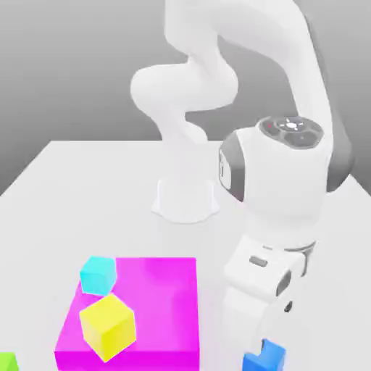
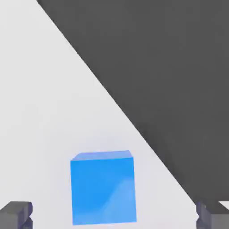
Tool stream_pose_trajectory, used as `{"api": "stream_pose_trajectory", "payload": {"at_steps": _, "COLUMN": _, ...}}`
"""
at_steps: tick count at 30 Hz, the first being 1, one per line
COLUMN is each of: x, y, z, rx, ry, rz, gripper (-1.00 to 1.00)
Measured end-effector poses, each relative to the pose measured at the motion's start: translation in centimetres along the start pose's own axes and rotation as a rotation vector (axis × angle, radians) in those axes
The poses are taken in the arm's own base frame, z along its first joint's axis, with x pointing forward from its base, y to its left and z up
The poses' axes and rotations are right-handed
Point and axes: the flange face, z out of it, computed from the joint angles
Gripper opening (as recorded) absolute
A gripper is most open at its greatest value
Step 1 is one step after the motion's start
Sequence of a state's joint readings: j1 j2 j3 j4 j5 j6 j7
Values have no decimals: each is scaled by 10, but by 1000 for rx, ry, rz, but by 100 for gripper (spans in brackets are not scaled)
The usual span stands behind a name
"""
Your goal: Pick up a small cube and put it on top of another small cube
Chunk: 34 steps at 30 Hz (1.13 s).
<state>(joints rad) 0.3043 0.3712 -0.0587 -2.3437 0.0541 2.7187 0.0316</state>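
with the two-finger gripper (image 2: 114,215) spread wide and empty, a descent off-centre could knock the small blue cube (image 2: 103,191) off the white worktop's (image 2: 49,112) nearby edge.

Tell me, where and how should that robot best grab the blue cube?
The blue cube sits between the open fingertips, so I'd come straight down from above and pinch its two opposite upright sides, the ones facing the fingers. They look flat and parallel, which should suit a two-sided squeeze.
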Motion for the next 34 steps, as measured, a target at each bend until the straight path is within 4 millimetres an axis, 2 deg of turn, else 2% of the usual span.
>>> {"api": "stream_pose_trajectory", "payload": {"at_steps": 2, "x": -1, "y": 0, "z": 28, "rx": -1, "ry": -4, "rz": -5, "gripper": 0}}
{"api": "stream_pose_trajectory", "payload": {"at_steps": 3, "x": -2, "y": 0, "z": 40, "rx": -1, "ry": -4, "rz": -5, "gripper": -100}}
{"api": "stream_pose_trajectory", "payload": {"at_steps": 8, "x": -2, "y": 0, "z": 40, "rx": -1, "ry": -6, "rz": -5, "gripper": -100}}
{"api": "stream_pose_trajectory", "payload": {"at_steps": 9, "x": -2, "y": 0, "z": 46, "rx": -1, "ry": -6, "rz": -5, "gripper": -100}}
{"api": "stream_pose_trajectory", "payload": {"at_steps": 10, "x": -2, "y": 0, "z": 42, "rx": -2, "ry": -6, "rz": -6, "gripper": -100}}
{"api": "stream_pose_trajectory", "payload": {"at_steps": 14, "x": -2, "y": 0, "z": -5, "rx": -1, "ry": -6, "rz": -6, "gripper": -100}}
{"api": "stream_pose_trajectory", "payload": {"at_steps": 15, "x": -1, "y": 7, "z": -18, "rx": -3, "ry": -5, "rz": 0, "gripper": -100}}
{"api": "stream_pose_trajectory", "payload": {"at_steps": 18, "x": 3, "y": 59, "z": -56, "rx": -14, "ry": 1, "rz": 46, "gripper": -100}}
{"api": "stream_pose_trajectory", "payload": {"at_steps": 21, "x": -2, "y": 118, "z": -93, "rx": -19, "ry": 2, "rz": 101, "gripper": -100}}
{"api": "stream_pose_trajectory", "payload": {"at_steps": 25, "x": -30, "y": 210, "z": -137, "rx": -9, "ry": -2, "rz": 210, "gripper": -100}}
{"api": "stream_pose_trajectory", "payload": {"at_steps": 26, "x": -38, "y": 227, "z": -144, "rx": -4, "ry": -4, "rz": 229, "gripper": -100}}
{"api": "stream_pose_trajectory", "payload": {"at_steps": 28, "x": -39, "y": 229, "z": -130, "rx": 2, "ry": -4, "rz": 220, "gripper": -100}}
{"api": "stream_pose_trajectory", "payload": {"at_steps": 30, "x": -39, "y": 229, "z": -104, "rx": 2, "ry": -5, "rz": 218, "gripper": -100}}
{"api": "stream_pose_trajectory", "payload": {"at_steps": 31, "x": -40, "y": 230, "z": -94, "rx": 1, "ry": -5, "rz": 218, "gripper": 100}}
{"api": "stream_pose_trajectory", "payload": {"at_steps": 34, "x": -40, "y": 230, "z": -94, "rx": 1, "ry": -5, "rz": 218, "gripper": 100}}
